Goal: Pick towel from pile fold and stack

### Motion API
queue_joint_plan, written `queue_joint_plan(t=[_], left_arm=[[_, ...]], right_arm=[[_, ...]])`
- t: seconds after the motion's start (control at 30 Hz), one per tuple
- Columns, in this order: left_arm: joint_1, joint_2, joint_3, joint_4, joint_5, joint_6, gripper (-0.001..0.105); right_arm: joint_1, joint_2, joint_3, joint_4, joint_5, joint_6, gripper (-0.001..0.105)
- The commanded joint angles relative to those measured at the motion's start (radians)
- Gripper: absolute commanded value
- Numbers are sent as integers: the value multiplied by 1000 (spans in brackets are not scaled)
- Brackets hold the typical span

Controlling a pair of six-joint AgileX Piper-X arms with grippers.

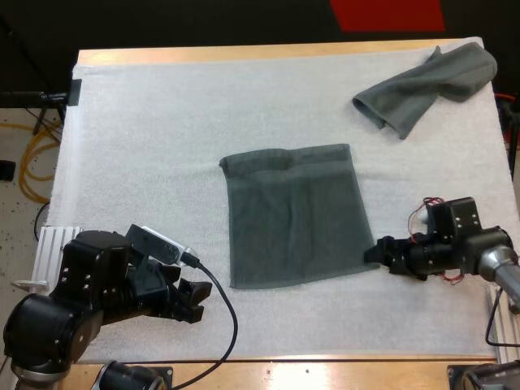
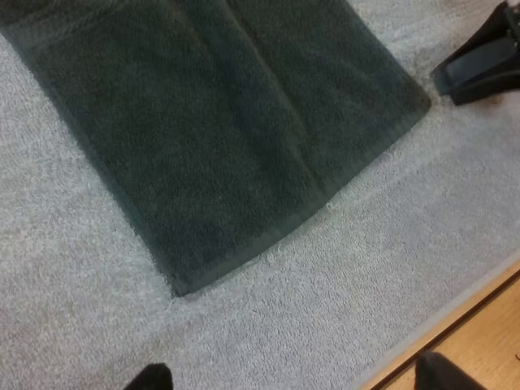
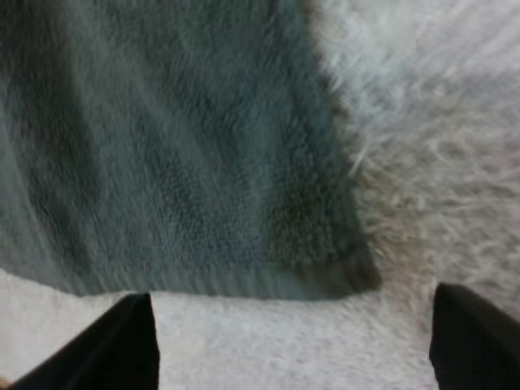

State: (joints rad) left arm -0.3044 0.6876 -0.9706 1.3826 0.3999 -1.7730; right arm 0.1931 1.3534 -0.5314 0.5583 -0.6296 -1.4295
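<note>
Our flat towel [image 1: 292,215] lies with its long axis near to far, our left gripper [image 1: 197,302] and right gripper [image 1: 375,253] both spread, empty, by its near corners.

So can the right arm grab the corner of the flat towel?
Probably yes. The right pincer is open, right beside the near corner of the flat towel, with only bare mat between them and nothing in the way.
</note>
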Motion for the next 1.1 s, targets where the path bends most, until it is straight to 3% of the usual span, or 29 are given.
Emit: queue_joint_plan(t=[0.0,0.37,0.53,0.6,0.67,0.7,0.77,0.83,0.97,1.07], left_arm=[[-7,-1,-1,4,10,-3,59],[-7,-1,-1,4,10,-3,59],[-7,-1,-1,4,10,-3,59],[-7,-1,-1,4,10,-3,59],[-7,-1,-1,4,10,-3,59],[-7,-1,-1,4,10,-2,59],[-7,-1,-1,4,10,2,59],[-7,-1,0,-7,10,2,59],[-7,-1,34,-82,10,-8,59],[-7,8,88,-153,15,-72,59]], right_arm=[[-4,10,-1,-18,-33,-1,67],[-4,119,-1,-103,-132,21,67],[-4,150,-1,-122,-131,56,66],[-4,153,-1,-132,-116,63,57],[-4,153,-1,-133,-76,65,38],[-4,153,-1,-133,-69,65,34],[-4,153,-1,-133,-56,65,11],[-4,153,-1,-133,-55,64,0],[-4,153,-1,-133,-17,57,0],[-4,153,-1,-133,-11,57,0]])
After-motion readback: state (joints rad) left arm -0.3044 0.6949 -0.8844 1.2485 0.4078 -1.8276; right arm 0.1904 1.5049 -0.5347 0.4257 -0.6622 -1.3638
